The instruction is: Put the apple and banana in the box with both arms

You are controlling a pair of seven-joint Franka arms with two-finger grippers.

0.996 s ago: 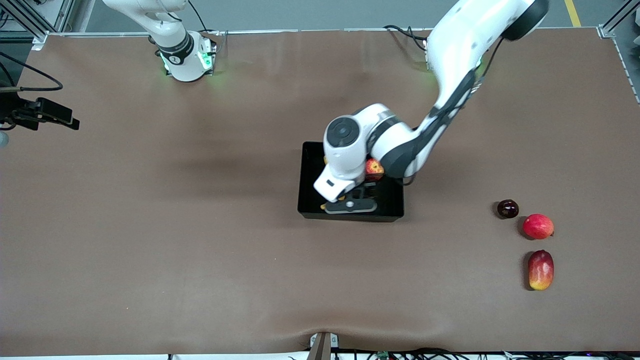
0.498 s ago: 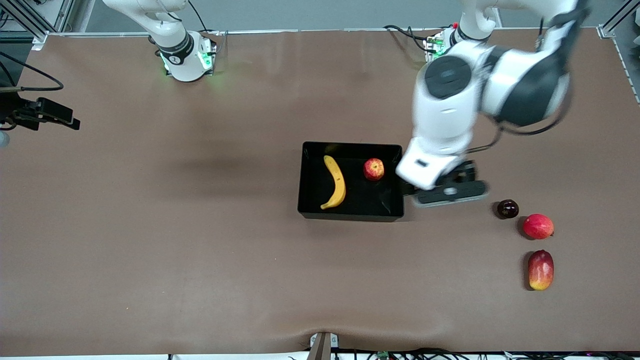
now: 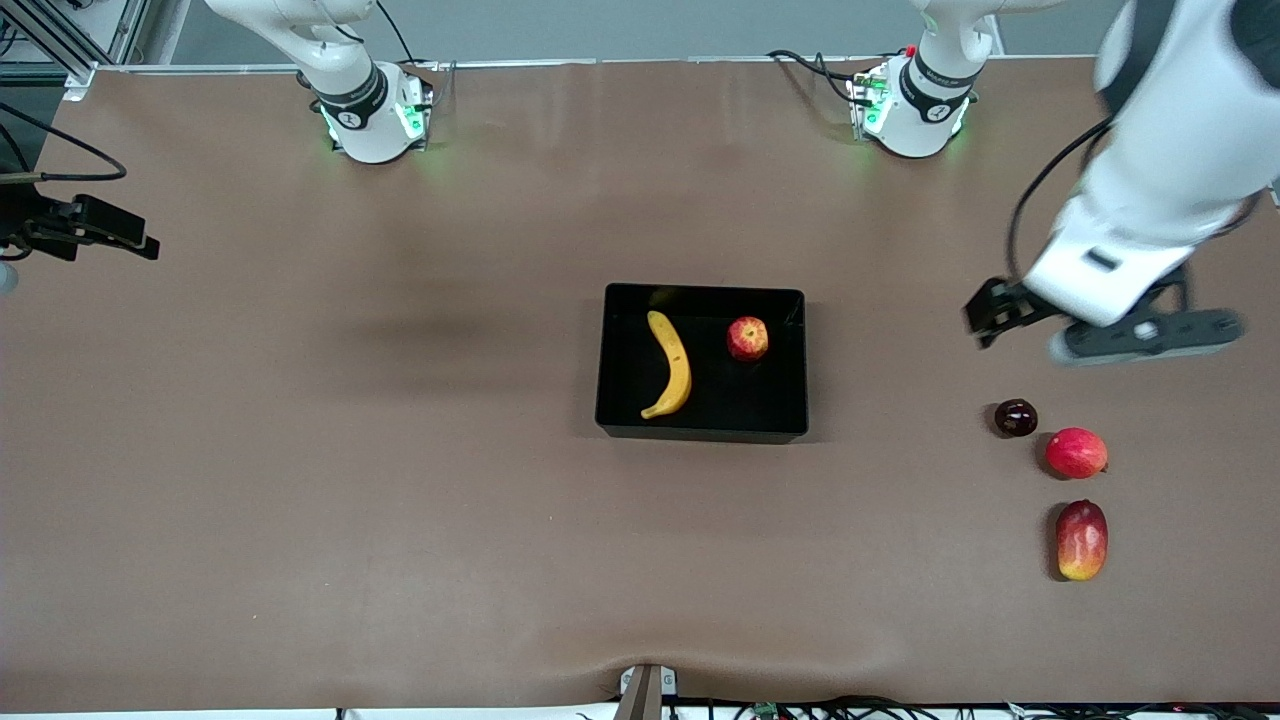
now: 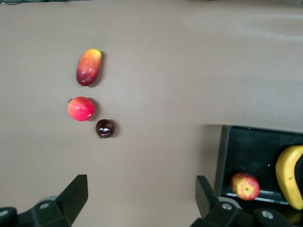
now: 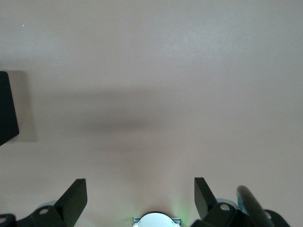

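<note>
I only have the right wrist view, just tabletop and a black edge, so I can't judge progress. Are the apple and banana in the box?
Observer: Yes. The banana and the apple both lie inside the box, apart from each other.
Operator: Is the left gripper holding anything?
Observer: No. The left gripper is open and empty, up over the table toward the left arm's end, clear of the box.
Operator: Is there any other fruit out there?
Observer: Three, in a row on the table at that end: a dark round fruit, a pink-red fruit and a mango-like fruit nearest the front camera.
</note>
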